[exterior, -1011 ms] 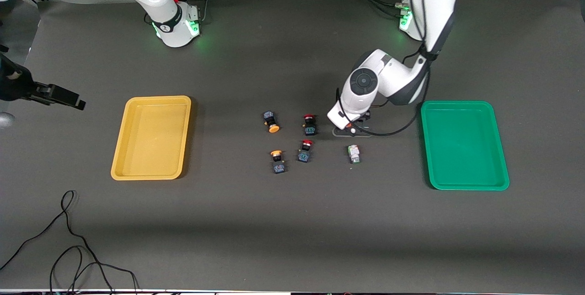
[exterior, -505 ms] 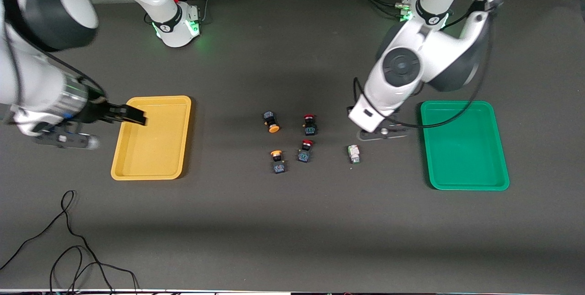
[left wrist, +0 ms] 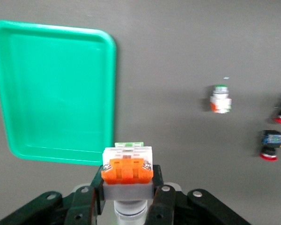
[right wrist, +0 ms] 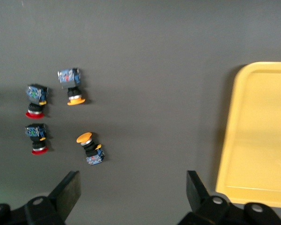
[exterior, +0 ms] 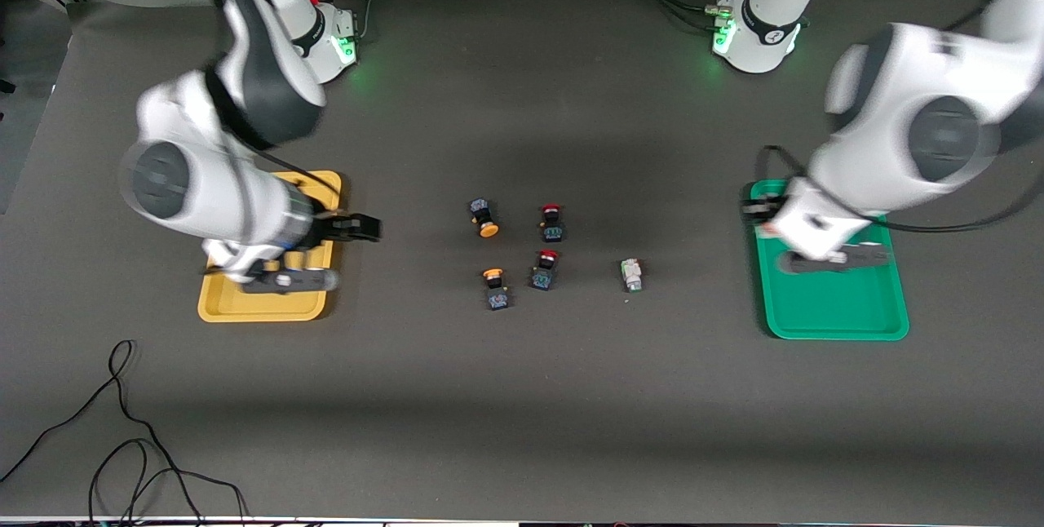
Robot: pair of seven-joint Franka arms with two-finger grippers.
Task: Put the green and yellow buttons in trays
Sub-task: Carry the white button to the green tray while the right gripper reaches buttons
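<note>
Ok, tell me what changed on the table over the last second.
The left gripper, shut on a white-bodied button, lifted it from the table's middle and carried it over the green tray. The right gripper, open, swung in from the table's edge over the yellow tray toward the buttons. The five buttons on the table and both trays stayed put.

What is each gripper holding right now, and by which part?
Left gripper clamps a white-bodied button by its body sides; right gripper holds nothing.
</note>
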